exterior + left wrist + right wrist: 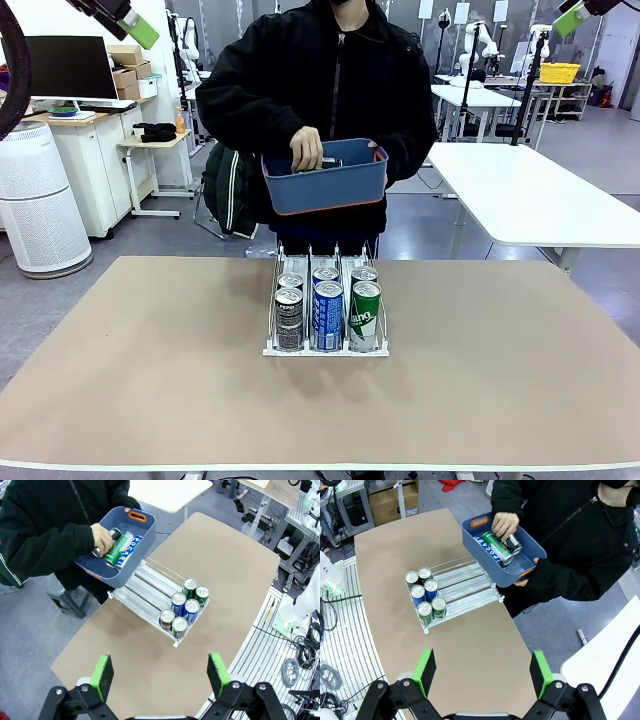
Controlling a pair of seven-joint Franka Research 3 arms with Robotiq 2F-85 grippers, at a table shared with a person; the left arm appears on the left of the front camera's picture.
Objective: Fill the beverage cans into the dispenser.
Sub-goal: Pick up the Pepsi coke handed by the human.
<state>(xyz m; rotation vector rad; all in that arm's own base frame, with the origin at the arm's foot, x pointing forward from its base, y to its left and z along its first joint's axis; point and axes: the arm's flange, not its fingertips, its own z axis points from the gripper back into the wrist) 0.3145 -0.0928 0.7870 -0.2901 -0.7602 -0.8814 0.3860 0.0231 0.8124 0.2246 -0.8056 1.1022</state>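
Note:
The white dispenser [325,350] sits mid-table with several beverage cans in its front end, two per lane: black [289,320], blue [328,315] and green [365,315]. Behind it a person holds a blue bin [325,188], one hand [307,150] reaching inside. In the left wrist view that hand [101,537] grips a black can in the bin, beside a green one [120,550] and a blue one [132,550]. My left gripper [161,672] hangs open high above the table, holding nothing. My right gripper [482,670] is likewise open and high. The dispenser's rear lanes [465,585] are bare.
Bare tan tabletop [150,380] lies on both sides of the dispenser. Beyond the far edge stand a white air purifier [35,200], a desk with a monitor [70,70] and other white tables [540,195].

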